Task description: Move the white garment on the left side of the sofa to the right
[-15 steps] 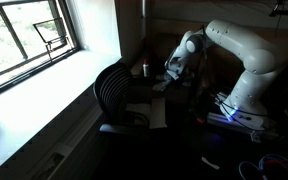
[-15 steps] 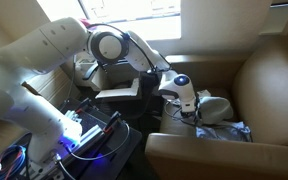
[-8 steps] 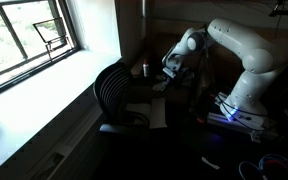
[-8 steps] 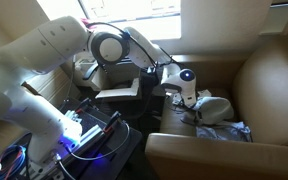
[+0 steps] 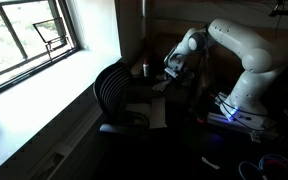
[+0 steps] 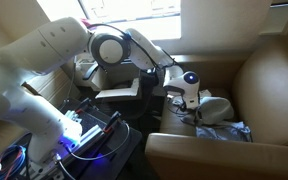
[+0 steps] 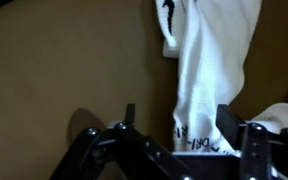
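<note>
The white garment (image 7: 209, 60) with black print lies in a long fold between my gripper's fingers (image 7: 179, 118) in the wrist view. The fingers sit on both sides of the cloth and are open. In an exterior view the gripper (image 6: 191, 98) hangs just above the seat of the tan sofa (image 6: 269, 75), and the bunched white garment (image 6: 215, 107) sits right beside and under it. In an exterior view the gripper (image 5: 175, 70) is dark and the garment is visible.
A grey patterned cloth (image 6: 229, 131) lies on the sofa seat near the front. The sofa's armrest (image 6: 214, 155) runs along the near side. A black ribbed chair (image 5: 114, 92) and a window sill (image 5: 44, 95) stand beside the arm's base (image 5: 246, 105).
The gripper has moved a little to the right over the sofa seat.
</note>
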Tool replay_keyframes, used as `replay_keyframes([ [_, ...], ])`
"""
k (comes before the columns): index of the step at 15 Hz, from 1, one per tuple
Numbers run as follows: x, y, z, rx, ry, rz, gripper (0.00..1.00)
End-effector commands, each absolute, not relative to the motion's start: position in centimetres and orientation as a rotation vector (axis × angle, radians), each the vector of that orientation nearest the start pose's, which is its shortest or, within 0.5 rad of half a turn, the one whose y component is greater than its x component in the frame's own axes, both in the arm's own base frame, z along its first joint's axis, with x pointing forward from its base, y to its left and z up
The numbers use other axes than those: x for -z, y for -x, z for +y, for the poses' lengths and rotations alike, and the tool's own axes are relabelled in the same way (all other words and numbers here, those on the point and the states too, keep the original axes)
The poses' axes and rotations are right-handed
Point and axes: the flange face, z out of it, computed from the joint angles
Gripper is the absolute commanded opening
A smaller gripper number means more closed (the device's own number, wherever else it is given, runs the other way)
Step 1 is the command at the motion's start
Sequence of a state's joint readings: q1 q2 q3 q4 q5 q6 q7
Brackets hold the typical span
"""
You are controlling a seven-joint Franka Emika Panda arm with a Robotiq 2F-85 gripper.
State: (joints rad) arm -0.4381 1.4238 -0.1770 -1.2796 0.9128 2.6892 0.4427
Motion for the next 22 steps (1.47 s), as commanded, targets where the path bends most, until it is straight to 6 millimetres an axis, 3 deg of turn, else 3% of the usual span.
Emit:
replay_keyframes([
  [1,11.7,-52.7,-38.0,0.241,1.875,2.248,1.0],
  [6,12.1,-52.3,-37.9,0.276,1.893,2.288,1.0],
  [7,12.5,-52.1,-38.0,0.28,1.896,2.29,0.75],
  [8,12.7,-52.0,-38.1,0.269,1.896,2.289,0.74],
  [18,12.3,-52.3,-38.1,0.323,1.938,2.278,0.03],
  [21,12.1,-52.8,-38.0,0.322,1.916,2.288,0.0],
  [22,12.0,-53.0,-38.1,0.31,1.901,2.266,0.11],
])
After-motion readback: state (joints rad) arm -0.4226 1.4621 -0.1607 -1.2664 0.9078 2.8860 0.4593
